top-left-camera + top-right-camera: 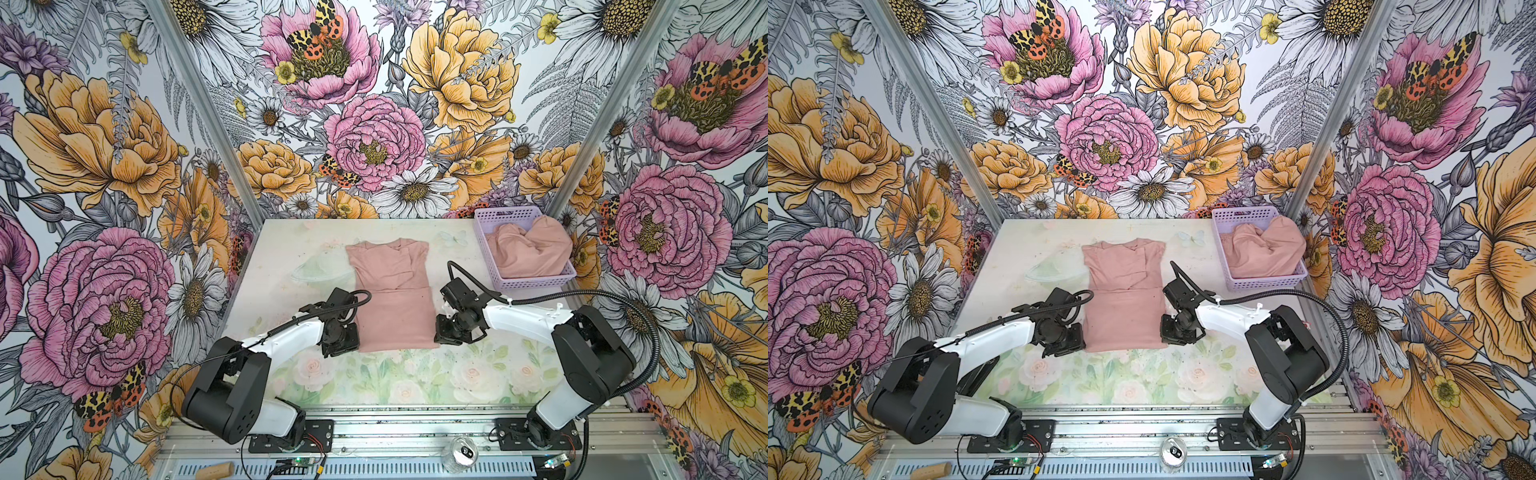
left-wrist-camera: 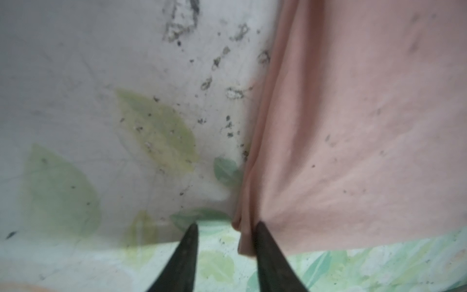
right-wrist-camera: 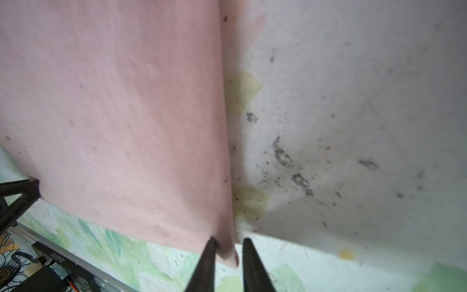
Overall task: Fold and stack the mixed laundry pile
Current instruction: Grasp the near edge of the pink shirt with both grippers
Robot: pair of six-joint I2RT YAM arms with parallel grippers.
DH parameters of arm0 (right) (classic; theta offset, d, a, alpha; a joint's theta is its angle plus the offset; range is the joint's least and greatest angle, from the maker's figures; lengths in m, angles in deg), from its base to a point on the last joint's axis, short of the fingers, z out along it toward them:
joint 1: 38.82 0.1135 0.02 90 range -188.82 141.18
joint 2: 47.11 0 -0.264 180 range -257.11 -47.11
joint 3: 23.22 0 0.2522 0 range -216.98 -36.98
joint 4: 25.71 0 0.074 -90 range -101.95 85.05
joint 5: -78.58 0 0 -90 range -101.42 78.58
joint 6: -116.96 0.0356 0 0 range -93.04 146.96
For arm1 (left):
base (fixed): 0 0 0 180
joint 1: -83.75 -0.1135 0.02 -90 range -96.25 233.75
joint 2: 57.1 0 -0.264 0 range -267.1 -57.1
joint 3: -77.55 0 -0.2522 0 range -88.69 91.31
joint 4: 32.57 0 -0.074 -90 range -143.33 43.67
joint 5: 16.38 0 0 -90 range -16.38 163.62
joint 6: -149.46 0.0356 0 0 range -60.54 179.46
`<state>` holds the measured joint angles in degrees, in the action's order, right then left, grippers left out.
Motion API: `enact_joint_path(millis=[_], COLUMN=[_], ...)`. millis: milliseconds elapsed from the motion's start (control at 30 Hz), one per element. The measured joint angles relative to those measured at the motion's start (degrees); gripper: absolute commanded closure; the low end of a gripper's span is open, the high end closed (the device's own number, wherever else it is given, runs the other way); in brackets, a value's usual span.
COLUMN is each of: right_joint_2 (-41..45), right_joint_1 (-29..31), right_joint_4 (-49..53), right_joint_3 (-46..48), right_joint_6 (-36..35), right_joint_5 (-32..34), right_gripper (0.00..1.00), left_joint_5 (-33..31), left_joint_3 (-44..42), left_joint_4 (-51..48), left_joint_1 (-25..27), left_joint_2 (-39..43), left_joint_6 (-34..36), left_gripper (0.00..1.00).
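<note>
The left fingers [image 2: 225,227] and right fingers [image 3: 228,242] are standing parted, each pair straddling a near-edge corner of the dusty-pink cotton T-shirt [image 1: 392,291]. It is lying mid-table [image 1: 286,245], long axis running near edge to far edge, between both arms; more pink cloth [image 1: 528,249] is filling the lavender perforated plastic basket [image 1: 536,282] at the far right corner.

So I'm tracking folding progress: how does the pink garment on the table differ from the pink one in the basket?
The dusty-pink cloth shirt on the table lies flat, sleeves folded in; the dusty-pink cloth garment in the lavender perforated plastic basket is crumpled and heaped. Both share one colour.
</note>
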<state>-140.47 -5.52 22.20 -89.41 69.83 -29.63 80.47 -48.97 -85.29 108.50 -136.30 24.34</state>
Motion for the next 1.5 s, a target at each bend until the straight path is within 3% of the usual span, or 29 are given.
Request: enact_joint_path(millis=[233, 567, 767, 1167, 1300, 1500], right_joint_2=[-0.2, -2.0, -2.7, -3.2, -3.2, -3.1], right_joint_1=[-0.7, -0.2, 0.5, 1.0, 1.0, 1.0], right_joint_4=[0.1, -3.3, -5.2, -6.8, -6.8, -6.8], right_joint_3=[0.0, 0.0, 0.0, 0.9, 0.9, 0.9], right_joint_6=[-0.5, 0.0, 0.9, 1.3, 1.3, 1.3], right_joint_5=[0.0, -0.6, -1.0, -0.8, -0.7, -0.7], right_gripper=[0.54, 0.57, 0.65, 0.92, 0.99, 1.00], left_joint_5=[-0.8, -0.9, -0.8, -0.4, -0.4, -0.4], left_joint_3=[0.3, 0.9, 0.9, 0.6, 0.6, 0.6], left_joint_4=[-0.2, 2.8, 5.2, 7.8, 8.6, 8.6], left_joint_1=[0.0, 0.4, 1.5, 3.0, 3.3, 3.3], left_joint_2=[0.8, -2.0, -2.9, -4.2, -4.6, -4.5], left_joint_6=[0.2, 1.0, 1.0, 0.5, 0.5, 0.2], left_gripper=[0.37, 0.38, 0.52, 0.84, 1.00, 1.00])
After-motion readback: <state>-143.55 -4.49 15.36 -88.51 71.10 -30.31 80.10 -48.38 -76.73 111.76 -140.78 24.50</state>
